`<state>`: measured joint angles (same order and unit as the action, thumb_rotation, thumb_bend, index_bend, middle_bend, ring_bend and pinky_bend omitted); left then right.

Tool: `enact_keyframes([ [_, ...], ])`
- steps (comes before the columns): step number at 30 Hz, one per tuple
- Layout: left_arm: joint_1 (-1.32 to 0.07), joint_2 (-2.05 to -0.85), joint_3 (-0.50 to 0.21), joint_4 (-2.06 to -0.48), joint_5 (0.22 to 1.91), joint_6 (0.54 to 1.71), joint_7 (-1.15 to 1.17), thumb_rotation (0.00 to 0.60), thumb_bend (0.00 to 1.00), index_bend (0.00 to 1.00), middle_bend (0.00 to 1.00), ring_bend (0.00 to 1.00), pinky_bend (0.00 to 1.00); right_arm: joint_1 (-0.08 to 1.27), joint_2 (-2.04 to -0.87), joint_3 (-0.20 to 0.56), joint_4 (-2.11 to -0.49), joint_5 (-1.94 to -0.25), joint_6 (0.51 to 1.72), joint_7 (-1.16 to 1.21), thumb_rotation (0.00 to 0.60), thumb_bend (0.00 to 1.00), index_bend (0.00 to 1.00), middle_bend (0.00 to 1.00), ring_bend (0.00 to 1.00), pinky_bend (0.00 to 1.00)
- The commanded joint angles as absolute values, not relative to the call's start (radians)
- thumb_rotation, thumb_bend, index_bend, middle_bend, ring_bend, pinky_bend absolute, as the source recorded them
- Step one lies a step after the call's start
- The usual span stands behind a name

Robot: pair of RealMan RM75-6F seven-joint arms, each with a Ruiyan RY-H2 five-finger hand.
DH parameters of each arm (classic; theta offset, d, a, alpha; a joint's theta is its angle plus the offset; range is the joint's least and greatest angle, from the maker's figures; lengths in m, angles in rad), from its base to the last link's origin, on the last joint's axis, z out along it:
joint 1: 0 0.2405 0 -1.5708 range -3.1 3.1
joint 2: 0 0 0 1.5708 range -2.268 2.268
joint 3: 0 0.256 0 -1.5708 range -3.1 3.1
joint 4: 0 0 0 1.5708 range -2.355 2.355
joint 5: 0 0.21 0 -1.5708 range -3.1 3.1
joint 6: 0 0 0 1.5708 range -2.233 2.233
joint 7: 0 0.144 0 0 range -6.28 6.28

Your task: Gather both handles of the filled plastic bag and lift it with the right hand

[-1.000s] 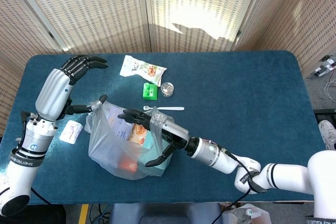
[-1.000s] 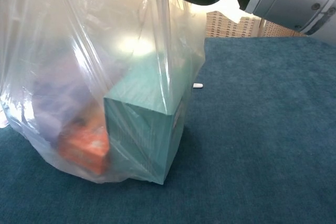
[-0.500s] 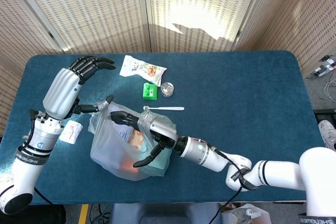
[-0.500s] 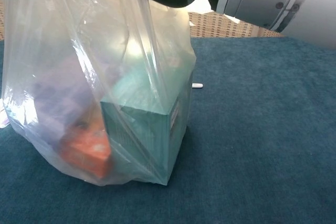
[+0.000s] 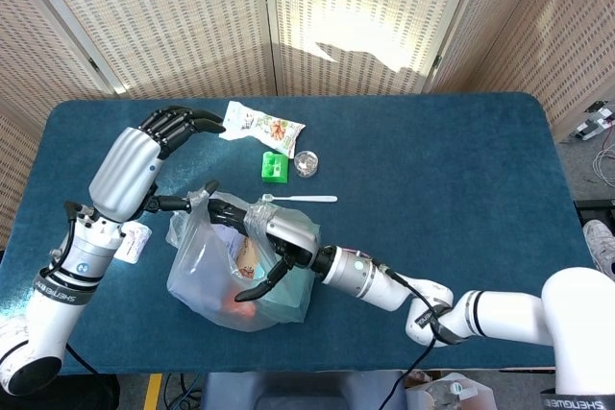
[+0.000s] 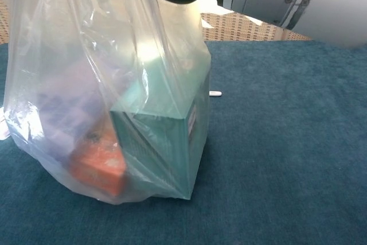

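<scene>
The clear plastic bag (image 5: 226, 271) stands on the blue table (image 5: 461, 151), holding a teal box (image 6: 160, 136) and an orange pack (image 6: 100, 167). My right hand (image 5: 258, 232) hovers over the bag's mouth with its fingers spread. The bag's right handle (image 6: 146, 32) is looped around that hand and rises taut to it in the chest view. My left hand (image 5: 159, 156) is just left of the bag, fingers stretched out and apart. Its thumb (image 5: 187, 203) touches the bag's left handle (image 5: 207, 191); whether that handle is hooked on the thumb I cannot tell.
Behind the bag lie a snack packet (image 5: 261, 127), a green item (image 5: 274, 166), a small clear cup (image 5: 307, 161) and a white spoon (image 5: 303, 199). A white packet (image 5: 135, 237) sits by my left wrist. Folding screens stand behind the table.
My right hand has slid left across the bag's mouth, carrying its handle. My left hand has moved right, closer to it. The bag has stayed in about the same place.
</scene>
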<state>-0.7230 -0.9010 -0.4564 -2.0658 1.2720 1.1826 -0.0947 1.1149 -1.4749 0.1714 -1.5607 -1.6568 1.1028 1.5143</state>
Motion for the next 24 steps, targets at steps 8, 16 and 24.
enact_keyframes([
  [8, -0.749, -0.915, -0.449, -2.066, 1.246, 1.157, -0.061, 0.600, 0.25, 0.27, 0.25, 0.23, 0.16, 1.142, -1.495, 0.184, -1.552, -1.647, 1.069, 1.516, 0.600, 0.00, 0.00, 0.04, 0.00, 0.00],
  [16, -0.763, -0.919, -0.443, -2.071, 1.238, 1.140, -0.046, 0.600, 0.25, 0.26, 0.25, 0.23, 0.16, 1.161, -1.511, 0.197, -1.539, -1.638, 1.055, 1.522, 0.600, 0.00, 0.00, 0.04, 0.00, 0.00],
  [24, -0.784, -0.934, -0.433, -2.064, 1.223, 1.117, -0.017, 0.600, 0.25, 0.26, 0.25, 0.23, 0.16, 1.188, -1.525, 0.212, -1.525, -1.624, 1.022, 1.531, 0.600, 0.00, 0.00, 0.07, 0.00, 0.00],
])
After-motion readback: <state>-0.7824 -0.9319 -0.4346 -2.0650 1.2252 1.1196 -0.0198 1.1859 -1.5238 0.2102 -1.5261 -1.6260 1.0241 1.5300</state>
